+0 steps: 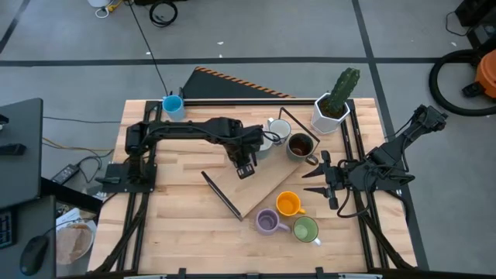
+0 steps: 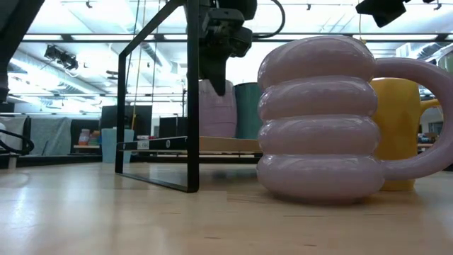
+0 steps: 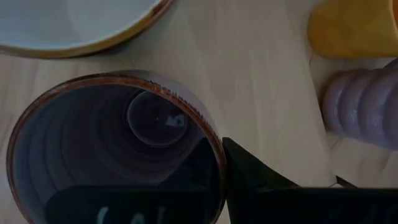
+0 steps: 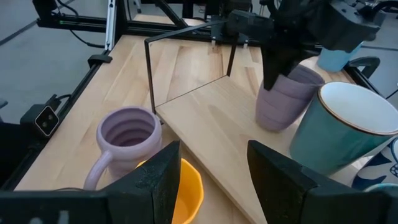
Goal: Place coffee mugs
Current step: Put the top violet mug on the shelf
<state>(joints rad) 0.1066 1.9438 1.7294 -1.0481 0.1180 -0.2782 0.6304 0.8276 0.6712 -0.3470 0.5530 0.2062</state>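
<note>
My left gripper stands over the wooden board at mid table, shut on a lavender ribbed mug. That mug also shows in the low view. My right gripper is open and empty at the table's right, above an orange mug and a second lavender mug. A green mug stands near them. A dark brown mug and a teal mug with a white inside stand on the board's far end. A blue mug stands at the far left. My left gripper holds the lavender mug by its rim wall, one finger inside the mug and one finger outside. The fingers come from above, pointing down. The mug is nearly upright, leaning a little; whether its base rests on the board, I cannot tell.
A thin black wire frame stands up from the board beside the held mug. A white faceted pot with a cactus stands at the far right corner. Bare tabletop lies at the left and near side.
</note>
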